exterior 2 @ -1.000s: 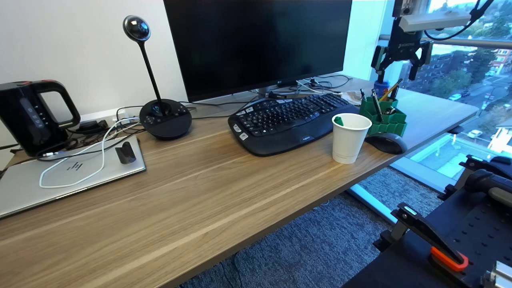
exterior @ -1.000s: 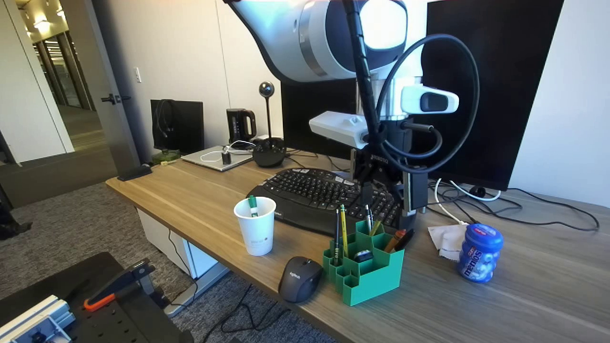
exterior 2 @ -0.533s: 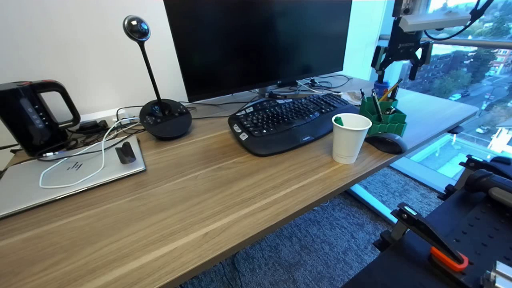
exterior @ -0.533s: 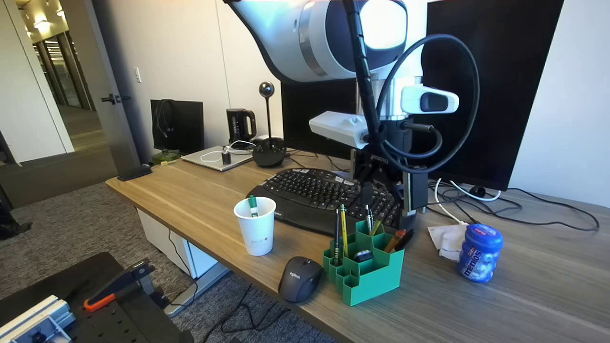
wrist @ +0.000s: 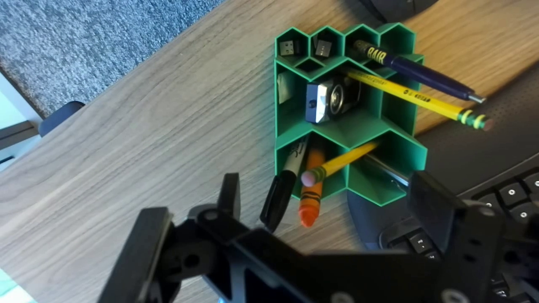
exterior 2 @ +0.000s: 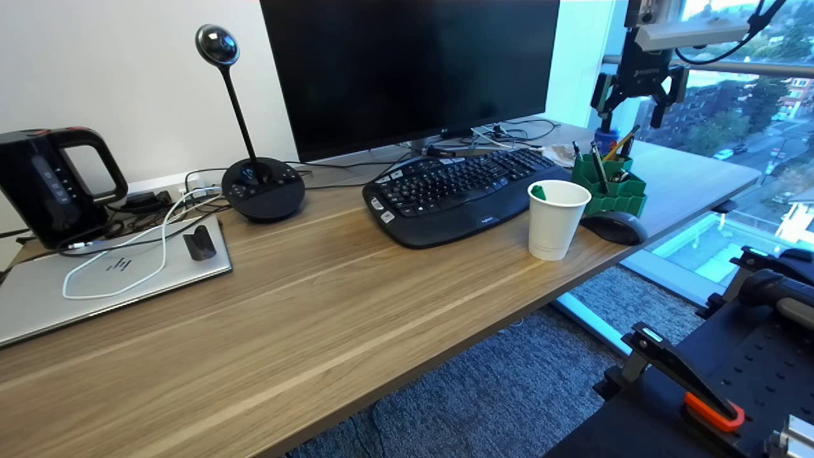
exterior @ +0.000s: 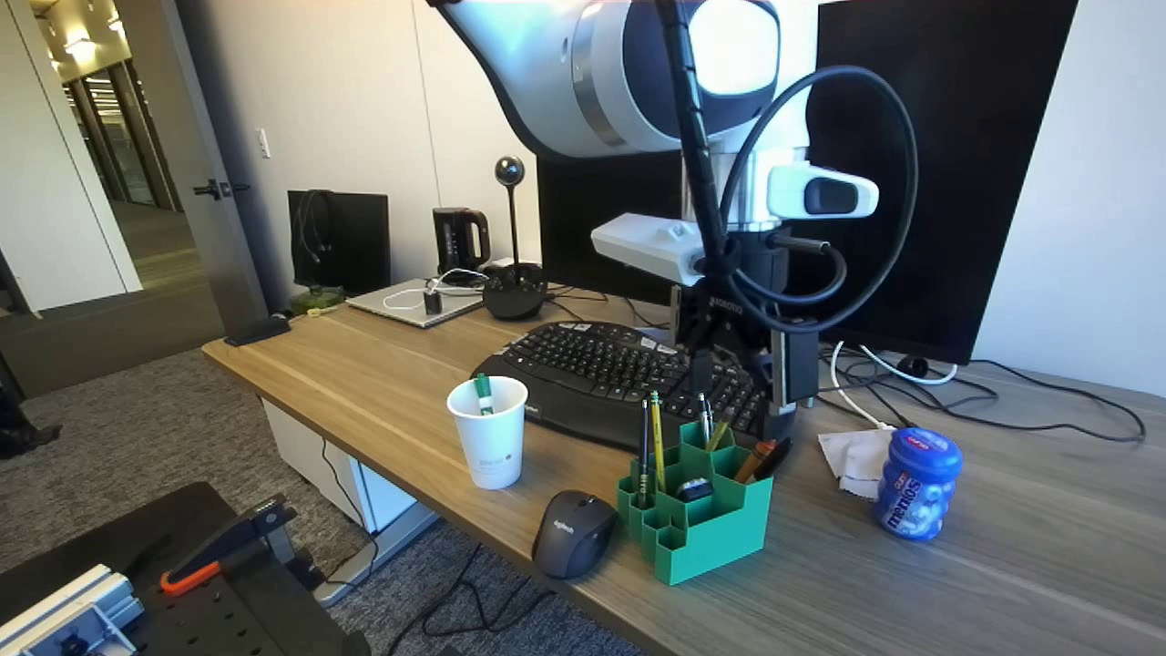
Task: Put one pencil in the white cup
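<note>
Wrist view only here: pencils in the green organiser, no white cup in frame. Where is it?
Observer: The white cup stands between the keyboard and the front edge of the desk, in both exterior views.
Operator: Anything in it?
Observer: Yes, a green-and-white pen or marker leans inside.
Operator: Anything tall past the keyboard?
Observer: A black monitor stands behind it.

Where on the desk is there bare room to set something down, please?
A wide bare patch of desk lies between the silver laptop and white cup, bordered by the keyboard; a smaller one between the green organiser and blue jar. Cup, mouse and organiser crowd together, the open pincer hanging nearby.
</note>
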Robot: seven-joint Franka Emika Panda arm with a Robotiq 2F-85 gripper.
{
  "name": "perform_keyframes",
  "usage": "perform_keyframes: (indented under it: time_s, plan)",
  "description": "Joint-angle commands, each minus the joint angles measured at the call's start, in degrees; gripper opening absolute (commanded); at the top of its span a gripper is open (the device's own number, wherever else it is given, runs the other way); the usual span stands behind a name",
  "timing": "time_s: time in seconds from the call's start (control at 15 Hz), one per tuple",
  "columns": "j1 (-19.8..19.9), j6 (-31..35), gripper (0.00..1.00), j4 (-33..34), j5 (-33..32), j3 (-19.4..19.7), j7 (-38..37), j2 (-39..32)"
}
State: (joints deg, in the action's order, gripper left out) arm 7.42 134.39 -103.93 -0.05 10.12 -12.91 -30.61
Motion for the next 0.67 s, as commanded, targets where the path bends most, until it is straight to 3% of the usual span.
perform_keyframes:
  time_s: [0.0,0.6]
  plan:
    - [0.48,-0.63,1.0,0.34,0.73,-0.23,0.31,0.17]
    - [0.59,-1.07,1.0,-0.19,0.75,-0.22,0.46,0.57]
